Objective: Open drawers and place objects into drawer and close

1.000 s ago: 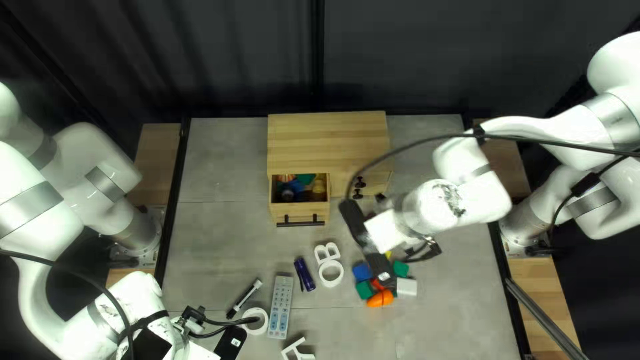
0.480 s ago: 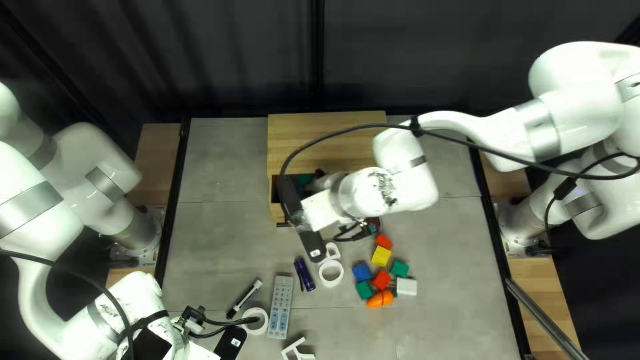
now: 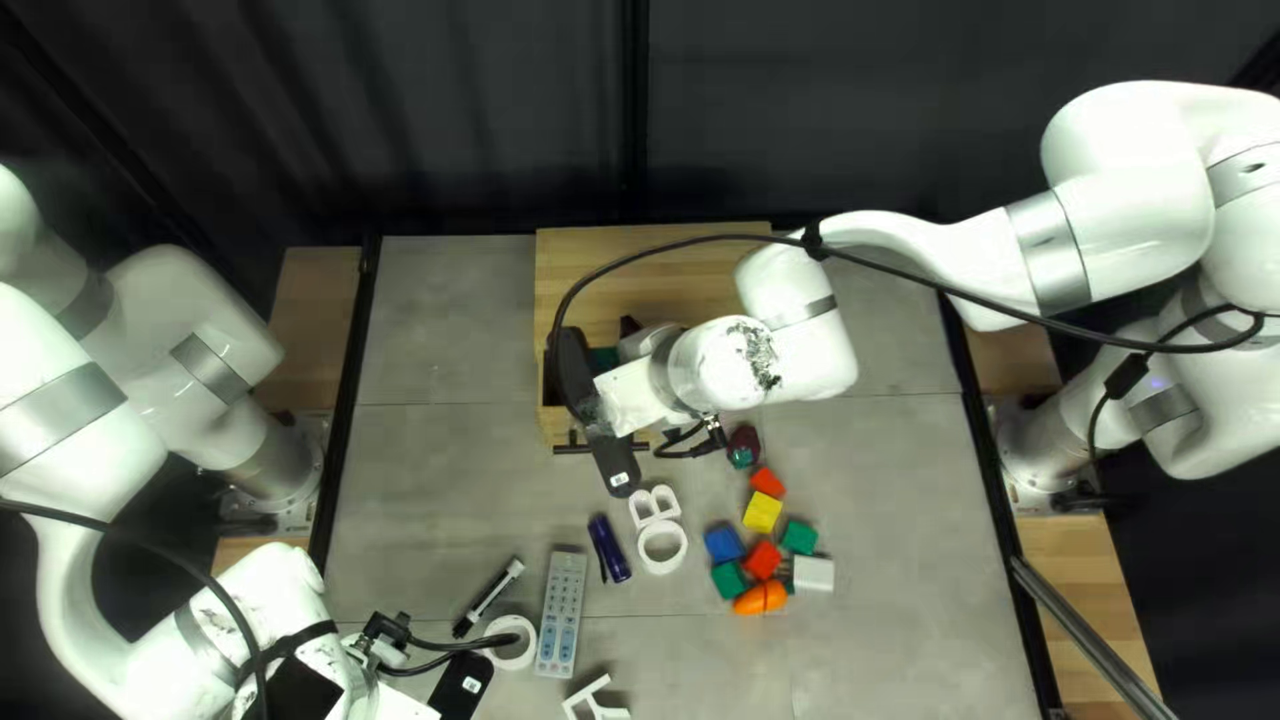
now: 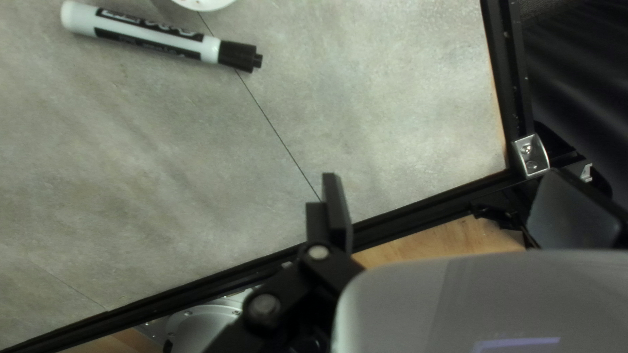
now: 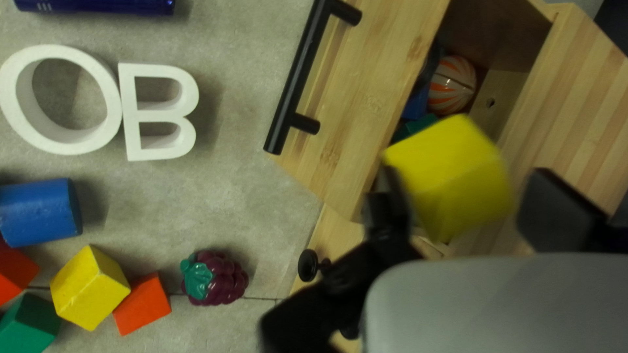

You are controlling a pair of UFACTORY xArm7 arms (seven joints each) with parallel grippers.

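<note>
While the left end effector is spread, the right end effector seems spread around a blurred yellow block at the open drawer

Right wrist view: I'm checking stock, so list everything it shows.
table: 1, grey, beneath
letters: 2, white, O beside B
cylinder: 1, dark blue, cut off, near the letters
blue block: 1, near O
red blocks: 2, one touching the table's yellow block
yellow blocks: 2, one on the table, one at the gripper
green block: 1, on the table
toy fruit: 1, purple and green, near the cabinet
cabinet: 1, wooden, drawer open
handle: 1, black, on the drawer
knob: 1 clear, black, on the cabinet
striped ball: 1, orange and white, in the drawer, beside blue, green and dark things
right gripper: 1, black, open over the drawer
</note>
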